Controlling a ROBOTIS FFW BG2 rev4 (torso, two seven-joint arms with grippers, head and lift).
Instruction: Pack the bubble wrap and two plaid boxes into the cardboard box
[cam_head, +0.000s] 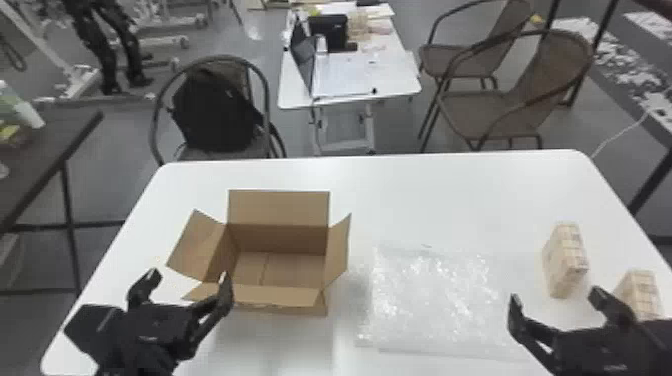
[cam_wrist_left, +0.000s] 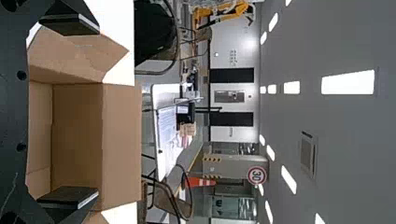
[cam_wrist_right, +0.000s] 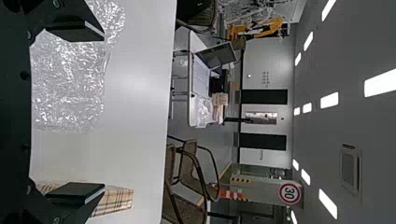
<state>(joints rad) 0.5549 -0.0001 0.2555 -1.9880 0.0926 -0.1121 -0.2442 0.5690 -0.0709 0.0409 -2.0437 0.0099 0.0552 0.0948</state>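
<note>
My left gripper (cam_head: 186, 284) stands open at the near left of the cardboard box (cam_head: 280, 296), whose flaps are spread and whose inside shows bare. In the left wrist view the left gripper (cam_wrist_left: 70, 112) has its fingers wide apart, with the cardboard box (cam_wrist_left: 77, 140) beyond them. My right gripper (cam_head: 556, 296) is open at the table's near right. Bubble wrap (cam_head: 435, 295) lies flat between box and right gripper. One plaid box (cam_head: 565, 260) stands beyond the right gripper; another plaid box (cam_head: 642, 292) is partly behind it. The right wrist view shows the right gripper (cam_wrist_right: 77, 112) with nothing between its fingers.
The white table (cam_head: 450, 200) carries all these things. Behind it are a chair with a black backpack (cam_head: 215, 112), a smaller white table (cam_head: 345, 95) with a laptop, and two brown chairs (cam_head: 520, 105). A dark table (cam_head: 50, 145) stands off to the left.
</note>
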